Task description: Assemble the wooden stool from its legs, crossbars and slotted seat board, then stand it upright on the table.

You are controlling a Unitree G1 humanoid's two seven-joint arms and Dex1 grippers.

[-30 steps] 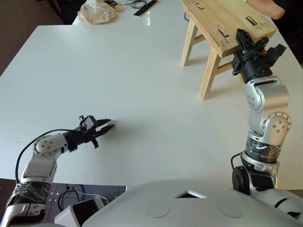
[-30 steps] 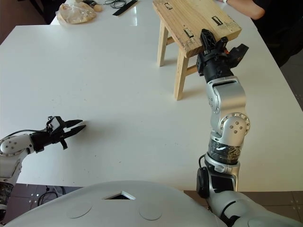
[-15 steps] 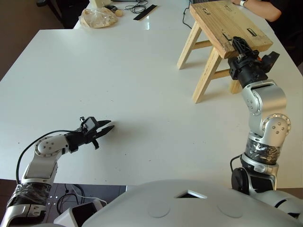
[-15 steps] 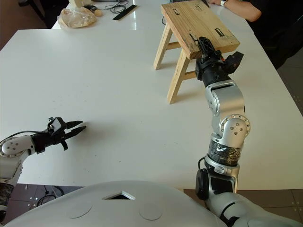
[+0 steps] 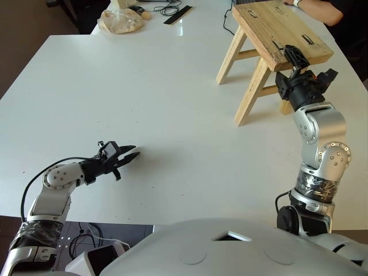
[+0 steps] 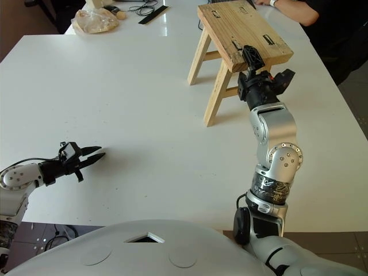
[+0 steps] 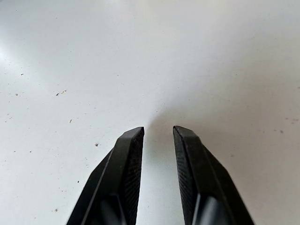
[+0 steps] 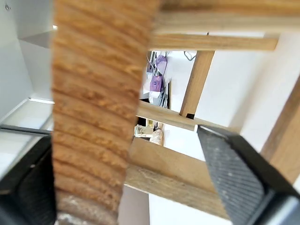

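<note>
The right gripper straddles the near edge of the slotted seat board. Its fingers are spread wide. One lies against the top face. The other sits under the board, with a gap showing between it and the wood. The board is a thick rectangular slab of pale, coarse-grained wood with dark slots cut in its top. Below it, square-section legs splay outward, joined by thin crossbars. The stool stands assembled and upright at 1 o'clock on the smooth white table.

The left gripper hangs low over the table at 8 o'clock, well apart from the stool. Its black, ribbed, tapered fingers stand a narrow slit apart and hold nothing.
</note>
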